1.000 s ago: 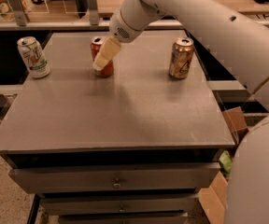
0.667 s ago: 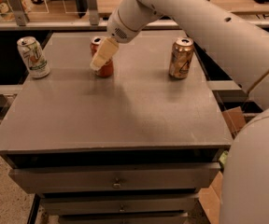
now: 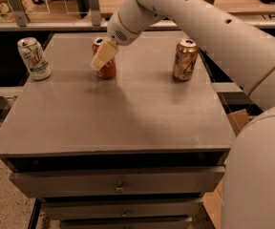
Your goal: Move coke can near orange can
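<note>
The coke can (image 3: pixel 107 68), red with a silver top, stands upright at the back middle of the grey table (image 3: pixel 113 113). My gripper (image 3: pixel 102 57) reaches down from the white arm and sits right at the can, its cream-coloured fingers (image 3: pixel 103 57) covering the can's front upper half. The orange can (image 3: pixel 185 60), golden-tan with a dark mark and silver top, stands upright at the back right, well apart from the coke can.
A white-and-green can (image 3: pixel 34 58) stands at the back left of the table. Drawers (image 3: pixel 118 185) sit under the tabletop. A ledge with posts (image 3: pixel 87 13) runs behind the table. My white arm (image 3: pixel 214 37) spans the right side.
The gripper has shifted slightly at the coke can. The cans stand where they were.
</note>
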